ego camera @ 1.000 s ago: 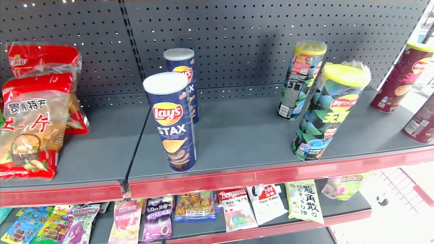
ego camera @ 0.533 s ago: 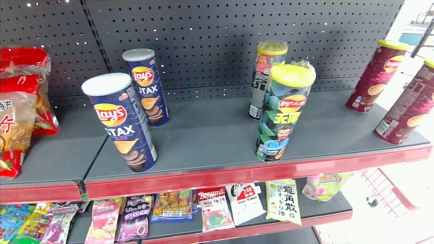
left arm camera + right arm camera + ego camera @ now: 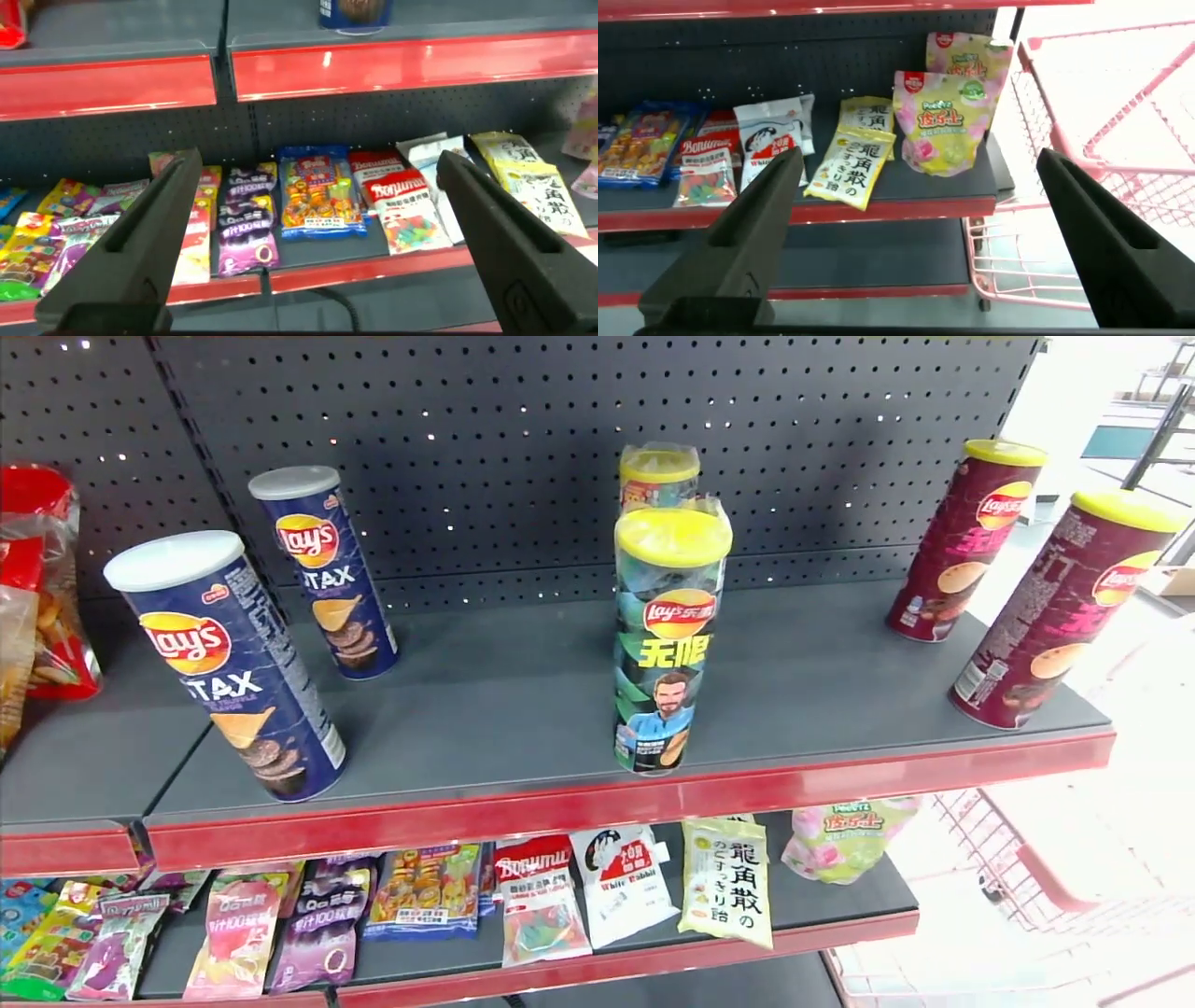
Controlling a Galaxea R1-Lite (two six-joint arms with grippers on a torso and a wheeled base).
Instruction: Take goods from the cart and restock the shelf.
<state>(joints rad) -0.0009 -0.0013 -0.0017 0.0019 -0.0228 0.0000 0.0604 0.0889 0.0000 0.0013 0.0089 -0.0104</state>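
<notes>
I've got bare shelf (image 3: 523, 709) between the can pairs, with a red lip along the front. The cart (image 3: 1120, 121) sits past the shelf end, ahead of my right claw (image 3: 920, 157), which is spread wide and empty. My left claw (image 3: 318, 161) is wide too, facing the lower-shelf bags (image 3: 318, 191). Counting: two blue cans (image 3: 233, 672), two green cans (image 3: 667, 644), two maroon cans (image 3: 1050, 616).
</notes>
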